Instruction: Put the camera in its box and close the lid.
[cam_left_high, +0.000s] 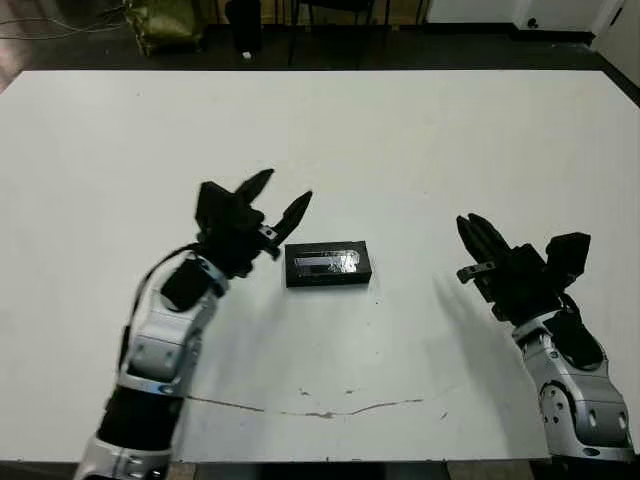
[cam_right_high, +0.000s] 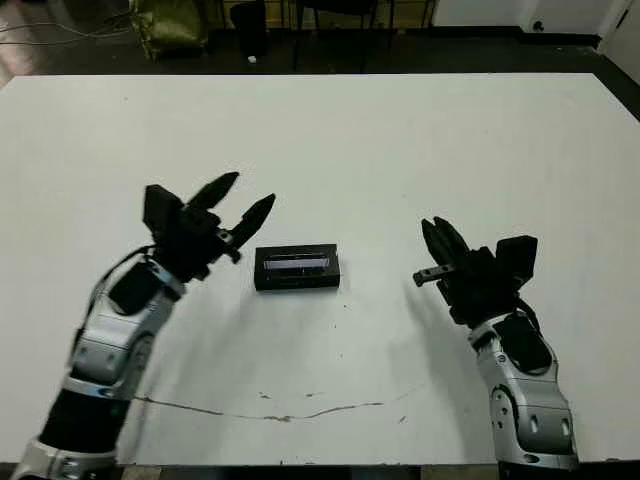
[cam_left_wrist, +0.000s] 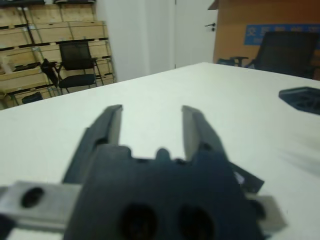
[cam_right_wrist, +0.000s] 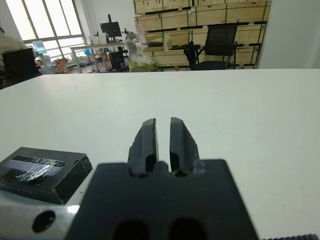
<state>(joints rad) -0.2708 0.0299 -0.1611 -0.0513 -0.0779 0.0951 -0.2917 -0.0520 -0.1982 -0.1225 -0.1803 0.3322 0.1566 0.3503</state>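
In the middle of the white table (cam_left_high: 400, 140) lies the black box (cam_left_high: 328, 279), with the lid (cam_left_high: 328, 262) flat on top of it, glossy strip facing up. The camera is hidden. My left gripper (cam_left_high: 288, 186) hangs open just left of the box and slightly above it, with nothing between its fingers (cam_left_wrist: 114, 125). My right gripper (cam_left_high: 468, 221) is shut and empty, well to the right of the box and apart from it. In the right wrist view the lid (cam_right_wrist: 35, 165) shows off to one side of the fingers (cam_right_wrist: 149, 137).
A thin dark line (cam_left_high: 320, 410) runs across the table near its front edge. Beyond the far edge are a dark floor, an olive bag (cam_left_high: 165, 22) and chair legs. Office chairs (cam_right_wrist: 220, 45) and wooden shelves show in the wrist views.
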